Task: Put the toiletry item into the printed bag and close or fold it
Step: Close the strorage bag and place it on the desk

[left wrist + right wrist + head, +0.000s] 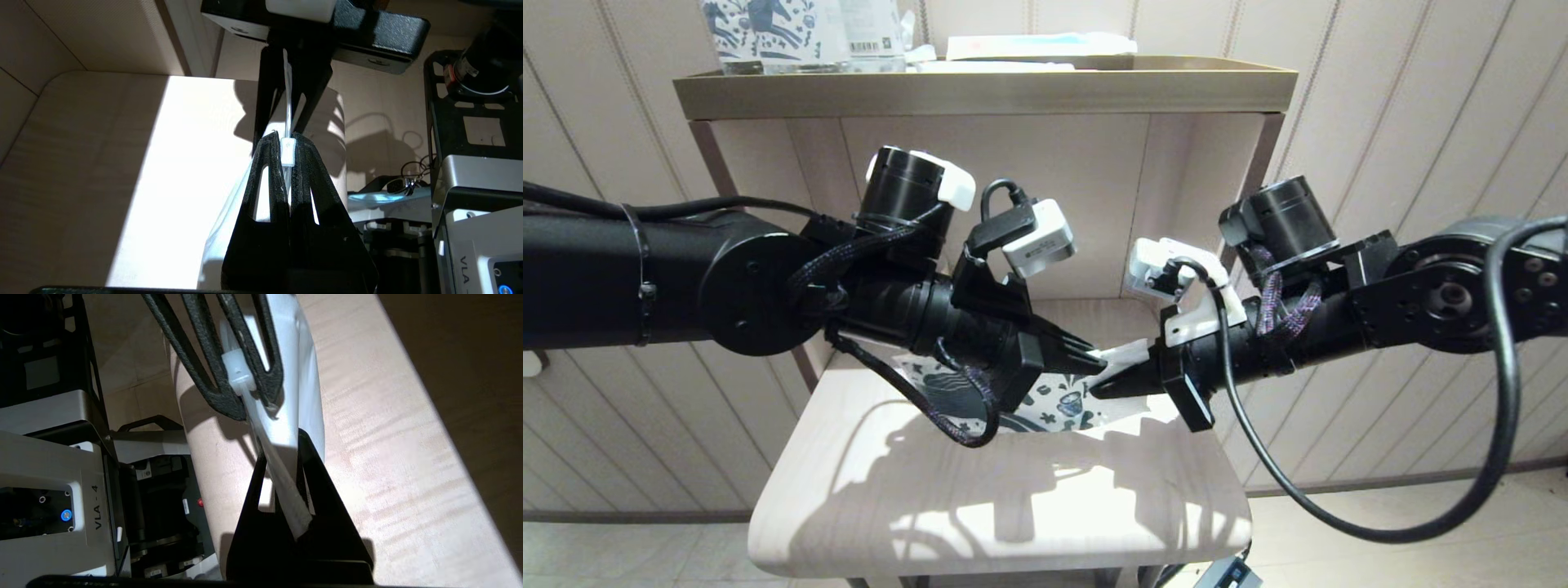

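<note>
Both black arms reach inward and slightly down over the pale wooden bench [1013, 523], tips nearly meeting. The left gripper [1093, 356] and right gripper [1101, 385] each have jaws clamped on the top edge of the flat white printed bag with dark teal doodles [1062, 406], which hangs below them. The left arm hides much of the bag; its contents cannot be made out.

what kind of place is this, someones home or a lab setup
Probably a staged room corner in a robot lab: a pale wooden side table with a tray-topped shelf against panelled walls, and grey equipment boxes on the floor beside it.
</note>
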`<state>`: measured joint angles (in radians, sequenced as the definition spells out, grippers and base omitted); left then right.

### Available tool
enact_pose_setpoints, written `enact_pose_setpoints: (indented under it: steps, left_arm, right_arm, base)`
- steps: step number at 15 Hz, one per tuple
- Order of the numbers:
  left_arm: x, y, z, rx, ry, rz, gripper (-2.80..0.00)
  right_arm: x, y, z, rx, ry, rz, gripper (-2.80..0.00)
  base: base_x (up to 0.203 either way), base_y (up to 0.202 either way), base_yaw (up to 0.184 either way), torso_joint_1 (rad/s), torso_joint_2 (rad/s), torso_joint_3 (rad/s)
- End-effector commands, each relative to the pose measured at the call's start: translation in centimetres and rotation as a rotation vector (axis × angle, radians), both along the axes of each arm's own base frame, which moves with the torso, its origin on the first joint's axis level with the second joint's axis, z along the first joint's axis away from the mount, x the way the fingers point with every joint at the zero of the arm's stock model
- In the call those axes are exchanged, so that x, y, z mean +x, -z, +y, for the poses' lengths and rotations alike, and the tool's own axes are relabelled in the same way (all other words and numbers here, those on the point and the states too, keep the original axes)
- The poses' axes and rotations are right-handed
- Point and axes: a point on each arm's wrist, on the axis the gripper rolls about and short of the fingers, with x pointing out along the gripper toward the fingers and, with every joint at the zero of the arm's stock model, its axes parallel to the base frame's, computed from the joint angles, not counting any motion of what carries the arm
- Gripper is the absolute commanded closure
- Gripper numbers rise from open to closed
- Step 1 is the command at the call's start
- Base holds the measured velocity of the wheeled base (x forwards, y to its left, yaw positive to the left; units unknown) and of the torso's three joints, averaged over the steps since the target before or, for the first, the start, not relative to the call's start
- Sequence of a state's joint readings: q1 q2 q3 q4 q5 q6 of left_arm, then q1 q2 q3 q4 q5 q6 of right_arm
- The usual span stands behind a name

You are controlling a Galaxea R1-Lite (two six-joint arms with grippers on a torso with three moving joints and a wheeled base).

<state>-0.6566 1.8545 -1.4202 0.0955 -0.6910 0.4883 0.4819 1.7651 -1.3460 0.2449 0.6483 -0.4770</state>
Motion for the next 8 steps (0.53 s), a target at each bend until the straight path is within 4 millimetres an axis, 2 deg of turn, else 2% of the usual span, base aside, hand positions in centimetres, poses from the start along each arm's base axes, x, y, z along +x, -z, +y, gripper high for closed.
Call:
enact_pose_setpoints:
  steps: [1, 6, 8]
  left_arm:
    - [0.0, 0.2, 0.0, 0.004, 0.003, 0.004, 0.0]
    - [0.4, 0.6, 0.1, 0.009, -0.001, 0.0, 0.0]
    - [0.5, 0.6, 0.3, 0.009, -0.008, -0.001, 0.0]
  right_arm:
    - [-0.2, -0.2, -0.4, 0.002, 0.004, -0.004, 0.0]
    - [-1.3, -0.8, -1.1, 0.008, 0.009, -0.016, 0.0]
    - [-1.6, -0.8, -2.0, 0.006, 0.029, -0.016, 0.0]
  base:
    - [0.0, 0.0, 0.0, 0.0, 0.0, 0.0]
    - [0.0, 0.0, 0.0, 0.0, 0.0, 0.0]
    - [0.0, 0.0, 0.0, 0.0, 0.0, 0.0]
